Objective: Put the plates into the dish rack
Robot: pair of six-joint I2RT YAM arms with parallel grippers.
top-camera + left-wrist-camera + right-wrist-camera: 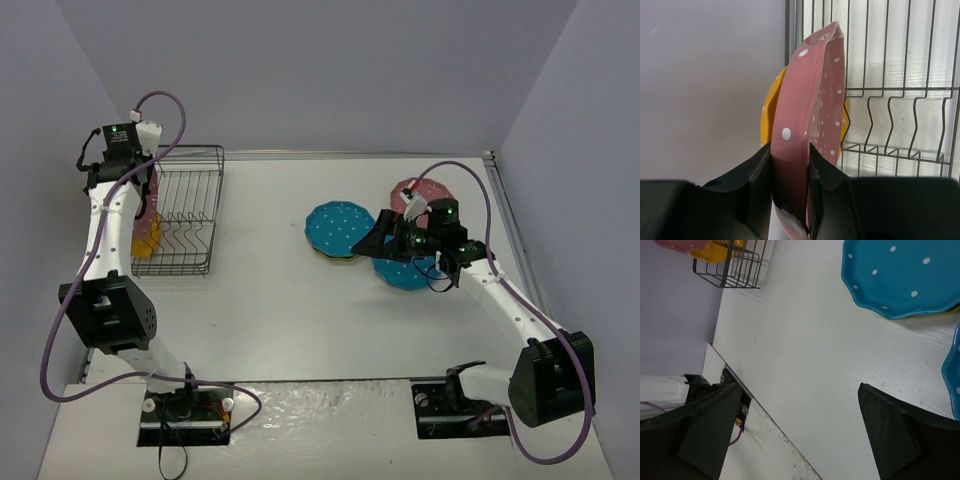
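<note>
My left gripper [143,192] [790,172] is shut on a pink dotted plate [810,100], held on edge at the left side of the dish rack [188,210] [890,100]. An orange-yellow plate [146,238] [771,107] stands just behind it. My right gripper [376,243] [805,425] is open and empty, above the table beside the loose plates. A teal plate [337,227] [900,280] lies on an olive-yellow one [330,257]. A second teal plate [408,272] [954,385] and a pink plate [422,192] lie partly under the right arm.
The rack stands at the table's far left, close to the left wall [700,75]. The right wrist view shows the rack [737,267] far off and the table's near edge [765,410]. Purple cables loop off both arms.
</note>
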